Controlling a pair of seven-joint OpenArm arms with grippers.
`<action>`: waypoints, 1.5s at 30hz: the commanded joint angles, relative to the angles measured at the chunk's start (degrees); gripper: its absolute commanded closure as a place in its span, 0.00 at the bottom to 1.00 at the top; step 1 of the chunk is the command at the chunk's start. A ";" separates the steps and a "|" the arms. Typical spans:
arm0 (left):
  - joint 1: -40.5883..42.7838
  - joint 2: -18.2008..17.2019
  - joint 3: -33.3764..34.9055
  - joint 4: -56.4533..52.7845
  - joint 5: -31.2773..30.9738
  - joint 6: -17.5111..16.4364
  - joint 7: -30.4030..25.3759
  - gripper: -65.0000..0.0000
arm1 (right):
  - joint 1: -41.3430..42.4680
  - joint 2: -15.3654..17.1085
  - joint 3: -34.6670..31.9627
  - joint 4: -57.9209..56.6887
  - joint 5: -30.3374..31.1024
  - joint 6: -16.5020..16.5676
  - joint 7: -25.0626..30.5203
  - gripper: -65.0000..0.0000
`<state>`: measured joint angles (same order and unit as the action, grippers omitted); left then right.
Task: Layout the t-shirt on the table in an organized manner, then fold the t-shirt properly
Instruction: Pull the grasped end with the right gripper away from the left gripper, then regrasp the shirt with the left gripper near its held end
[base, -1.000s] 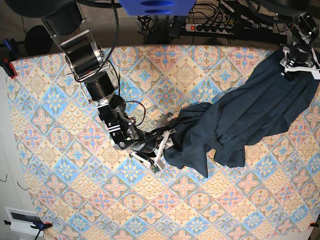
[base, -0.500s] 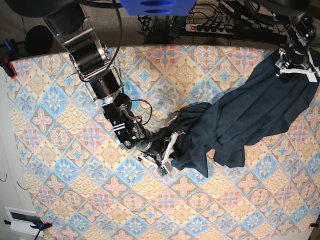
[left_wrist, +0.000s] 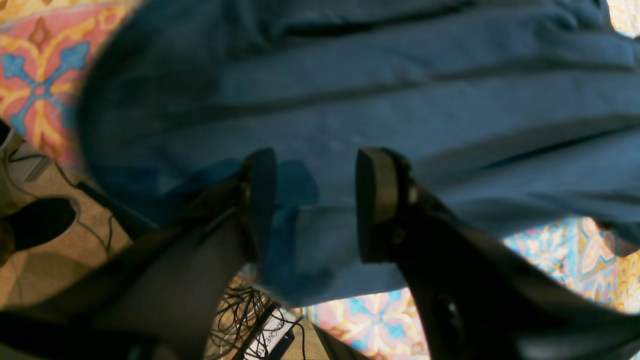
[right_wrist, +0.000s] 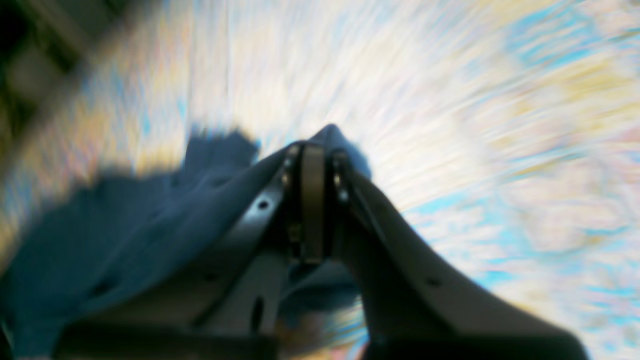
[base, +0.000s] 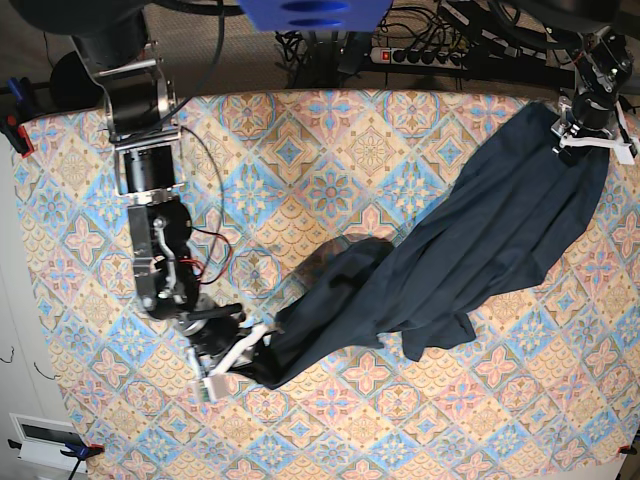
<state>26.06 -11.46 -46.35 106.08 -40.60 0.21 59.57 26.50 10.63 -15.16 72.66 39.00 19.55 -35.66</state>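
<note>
Only one tool holds the t-shirt (base: 480, 245): right tool (base: 250, 360) pinched shut, left tool (base: 588, 135) part open over its far end.

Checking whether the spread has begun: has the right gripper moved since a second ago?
Yes. The right gripper, shut on the t-shirt, has pulled it from mid-table toward the table's near-left corner in the base view.
</note>
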 joint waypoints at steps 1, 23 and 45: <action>0.18 -0.98 -0.38 0.86 -0.15 -0.16 -0.80 0.60 | 1.76 1.81 2.37 0.88 2.27 0.98 1.95 0.99; -1.67 -18.03 34.00 0.77 9.17 -0.16 -8.98 0.59 | -3.07 11.56 13.27 1.40 12.47 4.84 1.86 0.99; -6.68 -17.77 52.63 0.77 14.97 -0.16 -8.71 0.59 | -3.07 11.56 13.00 1.40 12.47 4.84 1.95 0.99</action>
<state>19.66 -28.73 6.35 105.93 -25.26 0.21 51.64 21.71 21.30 -2.37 73.08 50.22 23.77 -35.35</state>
